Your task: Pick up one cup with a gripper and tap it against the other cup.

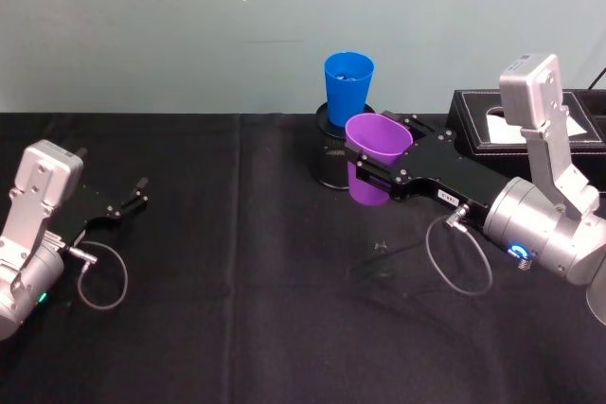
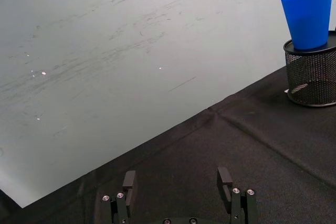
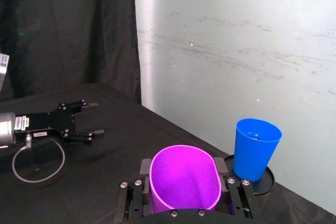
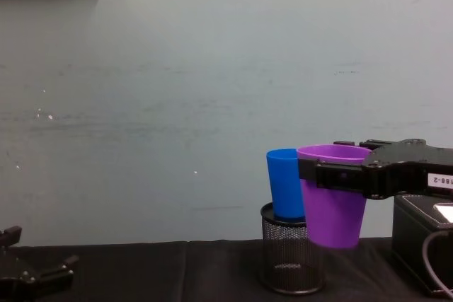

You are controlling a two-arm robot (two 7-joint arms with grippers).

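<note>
My right gripper (image 1: 383, 153), long and black with a small white label, is shut on the purple cup (image 1: 377, 135) and holds it upright above the table. Its fingers (image 3: 145, 169) clamp the wall just under the wide rim of the purple cup (image 3: 184, 179). The blue cup (image 1: 347, 87) stands upright on an upturned black wire-mesh holder (image 1: 331, 166) just behind the purple cup. In the chest view the purple cup (image 4: 333, 206) overlaps the blue cup (image 4: 285, 185); I cannot tell whether they touch. My left gripper (image 1: 135, 193) rests open and empty at the far left.
A black tissue box (image 1: 483, 125) stands at the back right, beside my right arm. A black cloth (image 1: 246, 309) covers the table, and a pale wall runs behind it. Loose grey cables loop near both wrists.
</note>
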